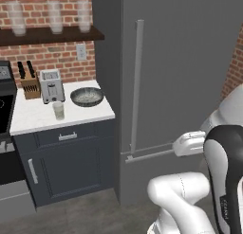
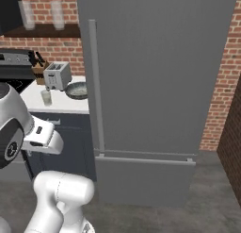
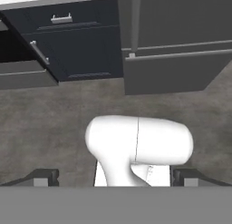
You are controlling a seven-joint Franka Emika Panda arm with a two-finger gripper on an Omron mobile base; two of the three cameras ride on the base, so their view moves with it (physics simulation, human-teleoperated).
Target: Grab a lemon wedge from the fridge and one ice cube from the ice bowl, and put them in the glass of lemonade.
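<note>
- The tall dark grey fridge (image 1: 190, 76) is shown shut, its long light grey handle (image 1: 137, 86) untouched; the lemon wedge is presumably kept inside.
- The claw (image 3: 115, 180) is held fully open and empty, folded low.
- On the white desk (image 1: 33, 115) left of the fridge, the small clear glass of lemonade (image 1: 58, 110) is set near the wide dark grey ice bowl (image 1: 87, 96), within easy reach.

Both base views face the fridge (image 1: 180, 72), hand view looks floorward
</note>
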